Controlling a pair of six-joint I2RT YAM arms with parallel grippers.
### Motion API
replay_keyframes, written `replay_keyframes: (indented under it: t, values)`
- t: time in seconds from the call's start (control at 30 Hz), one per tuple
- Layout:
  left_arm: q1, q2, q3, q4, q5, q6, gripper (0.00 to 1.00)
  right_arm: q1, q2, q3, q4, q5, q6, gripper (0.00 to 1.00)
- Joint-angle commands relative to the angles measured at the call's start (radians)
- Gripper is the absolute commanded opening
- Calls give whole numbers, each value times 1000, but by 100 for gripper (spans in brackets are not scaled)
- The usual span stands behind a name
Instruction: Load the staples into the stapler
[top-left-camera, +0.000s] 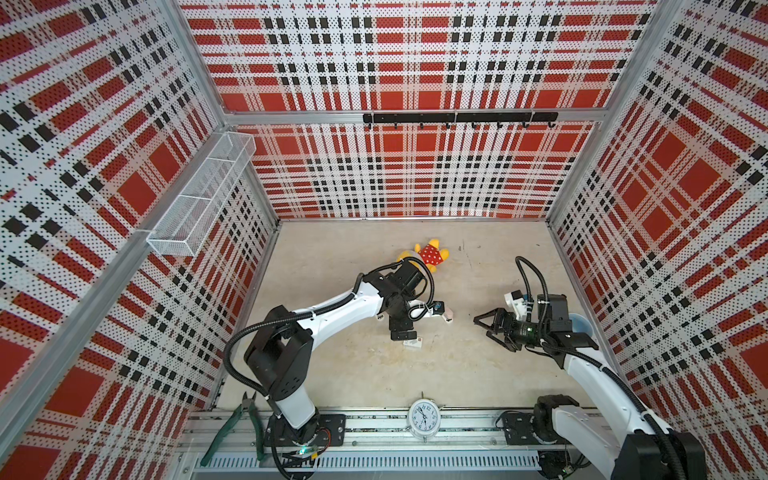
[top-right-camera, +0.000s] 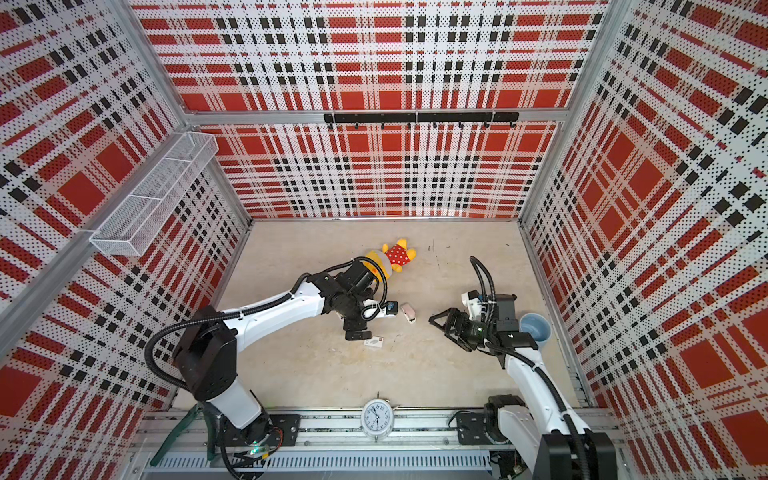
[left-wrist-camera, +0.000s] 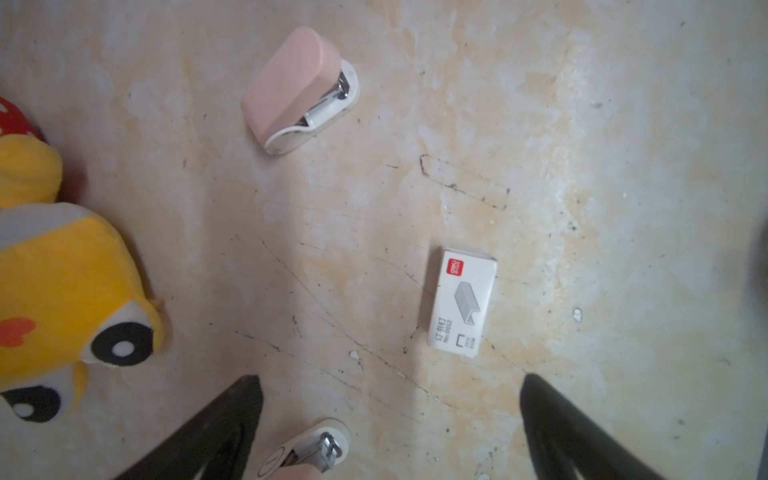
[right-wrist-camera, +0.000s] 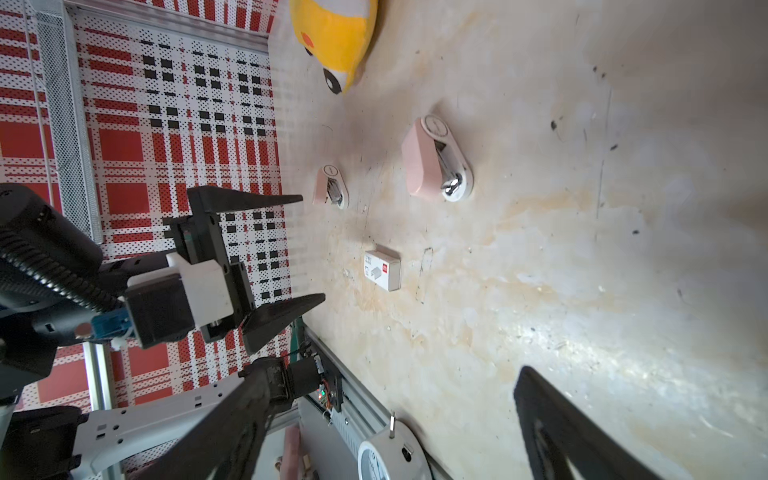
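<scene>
Near rail: an alarm clock (top-left-camera: 423, 417) stands at 6 o'clock of the table (top-left-camera: 353, 374), and green-handled pliers (top-left-camera: 232, 428) lie at 7 o'clock. Left gripper (left-wrist-camera: 390, 377): jaws spread wide and holding nothing, positioned over the table near its centre. In the left wrist view a closed white staple box (left-wrist-camera: 462, 303) lies flat just beyond the fingertips, touching neither finger. The staples themselves are not in sight. Pink stapler A (left-wrist-camera: 297, 89) lies beyond the box and well apart from it; in both top views it is at 1 o'clock of the box, about mid-table. Pink stapler B (left-wrist-camera: 307, 451) shows between the left fingers, partly cut off by the frame edge. In the right wrist view it lies at 9 o'clock of pink stapler A. Right gripper (right-wrist-camera: 390, 368): jaws wide and empty, at 3 o'clock of pink stapler A, pointing towards it and well apart from it. A blue cup (top-right-camera: 536, 328) stands at the 3 o'clock table edge, behind the right wrist. A yellow plush toy (top-left-camera: 428, 254) in a red dotted dress lies at 12 o'clock. A wire mesh basket (top-left-camera: 203, 187) hangs on the 10 o'clock wall. A black hook rail (top-left-camera: 459, 117) is mounted on the far wall.
</scene>
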Motion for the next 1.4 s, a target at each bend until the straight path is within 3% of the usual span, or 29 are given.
replay_keyframes:
  t: [0.0,0.47,1.37]
  values:
    - [-10,42,-5,-23,-1,31,100,4,32,-8,89,-49,1,93]
    - [-37,95,-105,108,-16,-21,94,8,168,-32,228,-72,24,89]
    - [-84,157,-112,138,-18,-40,62,8,251,-34,217,-75,-23,88]
